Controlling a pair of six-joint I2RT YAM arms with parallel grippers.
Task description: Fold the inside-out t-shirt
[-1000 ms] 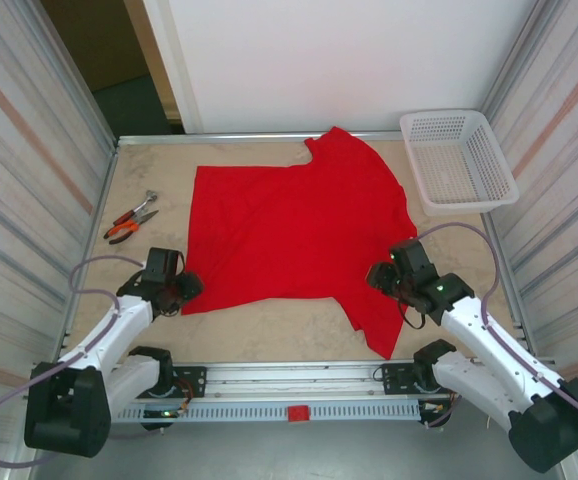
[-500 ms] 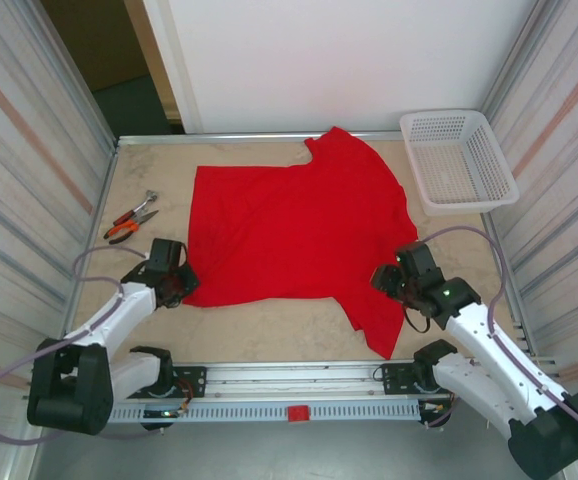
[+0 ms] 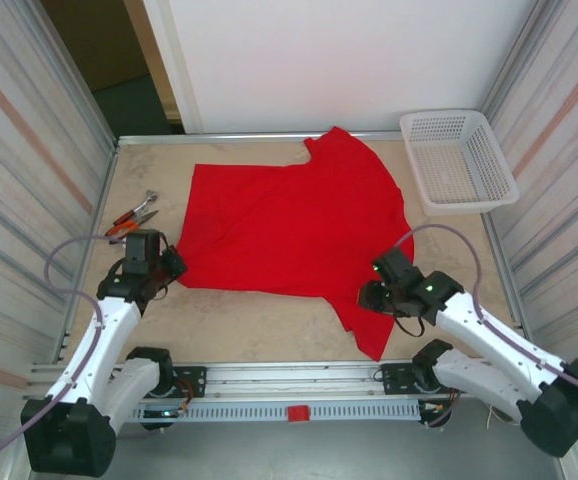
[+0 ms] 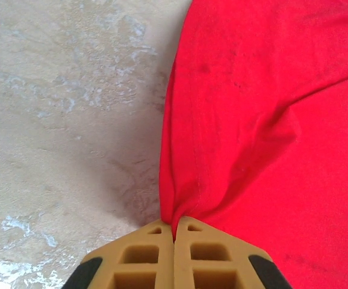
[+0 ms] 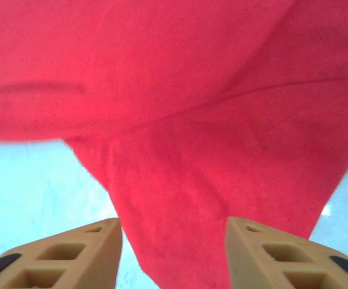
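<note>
- Top external: the inside-out t-shirt (image 3: 294, 225) lies spread flat across the middle of the table (image 3: 269, 330), with one sleeve trailing toward the near edge on the right.
- The left gripper (image 3: 164, 268) has shifted up and outward over the last second and now sits on the near-left hem corner. That corner and the near hem have drawn in with it.
- The right gripper (image 3: 377, 295) has slid in over the near sleeve.
- The pliers (image 3: 129, 222) lie just beyond the left arm, clear of the cloth.
- Left wrist: the left gripper (image 4: 174, 227) has its jaws pressed together on a pinch of red hem. The t-shirt (image 4: 264, 120) fans away from the pinch, with bare table (image 4: 59, 120) on the other side.
- This reads as one corner secured for the fold.
- Right wrist: the right gripper (image 5: 174, 241) has its jaws standing apart, with the t-shirt (image 5: 180, 120) lying flat below the fingers (image 5: 71, 253).
- A wide gap remains between the fingers, so the cloth is below them, not yet clamped.
- Judgement: the lift waits on this second grip.
</note>
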